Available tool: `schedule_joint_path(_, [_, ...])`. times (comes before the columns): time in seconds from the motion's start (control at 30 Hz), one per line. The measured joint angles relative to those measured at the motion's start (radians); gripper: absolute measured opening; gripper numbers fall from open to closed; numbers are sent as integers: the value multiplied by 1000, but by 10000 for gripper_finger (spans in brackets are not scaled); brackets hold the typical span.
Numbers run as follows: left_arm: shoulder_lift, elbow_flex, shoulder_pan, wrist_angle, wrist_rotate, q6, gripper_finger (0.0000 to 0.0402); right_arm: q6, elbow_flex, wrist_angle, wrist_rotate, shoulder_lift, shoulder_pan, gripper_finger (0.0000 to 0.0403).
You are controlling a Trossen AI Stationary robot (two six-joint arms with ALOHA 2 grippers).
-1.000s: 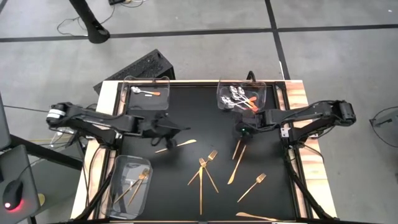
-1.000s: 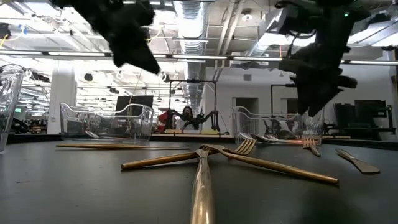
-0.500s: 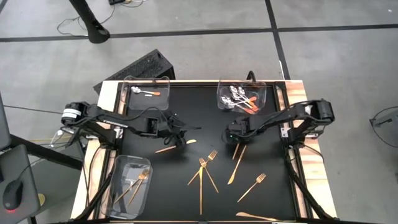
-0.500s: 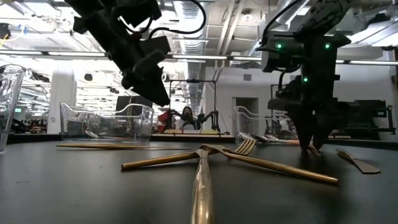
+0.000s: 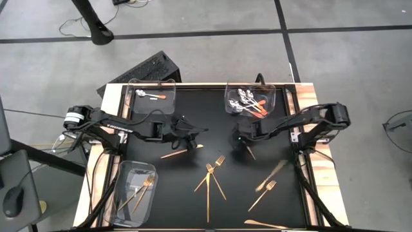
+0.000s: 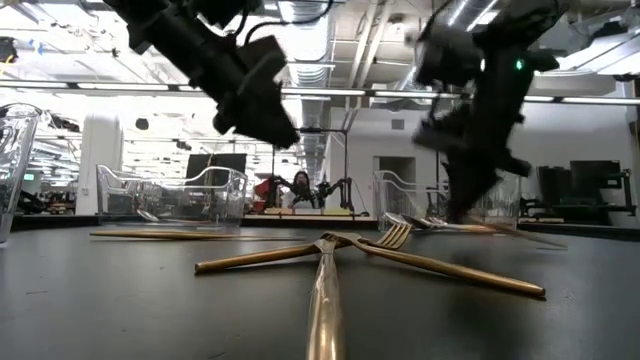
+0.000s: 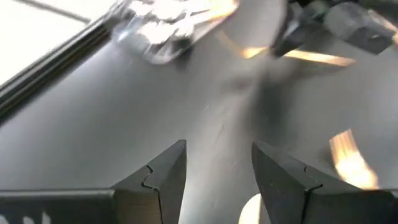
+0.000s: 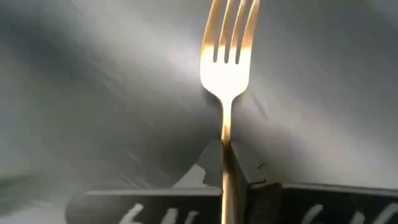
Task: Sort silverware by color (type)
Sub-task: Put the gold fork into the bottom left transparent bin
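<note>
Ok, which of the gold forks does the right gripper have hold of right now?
The gold fork pinched by its handle in the right gripper, just below the spoon tray. The other forks lie loose on the mat or in the left front tray.

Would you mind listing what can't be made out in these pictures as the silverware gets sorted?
- High view: the head of the fork the right end effector grips is hidden under the arm; only the right wrist view shows the fork clearly.
- Low view: both arms are smeared, so their fingers are unreadable.
- Left wrist view: the tray and the bright object beyond the open left end effector are blurred.
- High view: the utensil at the bottom edge is cut off.
</note>
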Motion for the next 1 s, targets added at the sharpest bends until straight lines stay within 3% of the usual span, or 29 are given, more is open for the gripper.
schedule_joint_path(0.2, [0, 0, 13, 170, 127, 35, 175, -215, 0, 244, 88, -102, 39, 15])
schedule_joint_path(0.4, [0, 0, 44, 216, 102, 36, 223, -493, 1, 483, 260, -131, 103, 12])
schedule_joint_path(0.67, [68, 0, 61, 426, 177, 179, 273, -793, 2, 718, 253, -70, 141, 10])
schedule_joint_path(1.0, [166, 0, 64, 593, 185, 217, 246, -946, 1, 783, 240, -72, 180, 9])
